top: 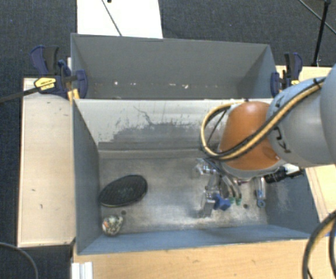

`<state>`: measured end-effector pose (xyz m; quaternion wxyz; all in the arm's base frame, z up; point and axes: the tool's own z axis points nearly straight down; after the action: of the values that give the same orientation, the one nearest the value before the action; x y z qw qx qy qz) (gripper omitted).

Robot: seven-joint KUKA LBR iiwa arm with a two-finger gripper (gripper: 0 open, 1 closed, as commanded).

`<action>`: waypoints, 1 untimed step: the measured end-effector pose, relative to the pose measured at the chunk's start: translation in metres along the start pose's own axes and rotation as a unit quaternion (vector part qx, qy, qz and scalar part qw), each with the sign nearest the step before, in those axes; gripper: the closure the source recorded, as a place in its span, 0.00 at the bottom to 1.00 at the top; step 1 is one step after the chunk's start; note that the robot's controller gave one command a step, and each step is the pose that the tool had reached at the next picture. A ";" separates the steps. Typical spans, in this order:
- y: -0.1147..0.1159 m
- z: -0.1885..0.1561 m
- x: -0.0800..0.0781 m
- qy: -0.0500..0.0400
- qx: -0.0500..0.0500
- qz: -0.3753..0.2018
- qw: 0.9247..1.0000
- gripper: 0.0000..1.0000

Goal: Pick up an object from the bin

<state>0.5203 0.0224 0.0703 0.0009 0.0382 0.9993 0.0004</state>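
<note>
The claw hangs low over the floor of the grey metal bin, pointing straight down. I cannot tell how far open it is, because its tip reads as a tangle of small metal parts. Nothing can be made out in its grip. Small blue and green bits sit right at the tip, and I cannot say whether they belong to the robot or are loose things. Directly above, the rounded orange wrist cover and a loop of black-and-yellow cable overhang the claw, which is probably why its state is so hard to read.

The flat black oval disc lies on its broad face, as a low, wide thing would settle. It is well apart from the claw, which stands to the disc's right in the camera view with bare scuffed floor between them. A small mottled greenish-brown ball rests just beside the disc, on the disc's nearer side, and farther from the claw than the disc is.

These two are the likely pickings, and the claw is over neither. My guess is that it must cross toward the disc first. The disc looks too wide to span easily, and the ball may roll.
</note>
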 end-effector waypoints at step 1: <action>-0.071 0.000 0.014 0.002 0.001 -0.152 0.988 0.00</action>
<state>0.5010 -0.0470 0.0701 -0.0013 -0.1143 0.9934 -0.0009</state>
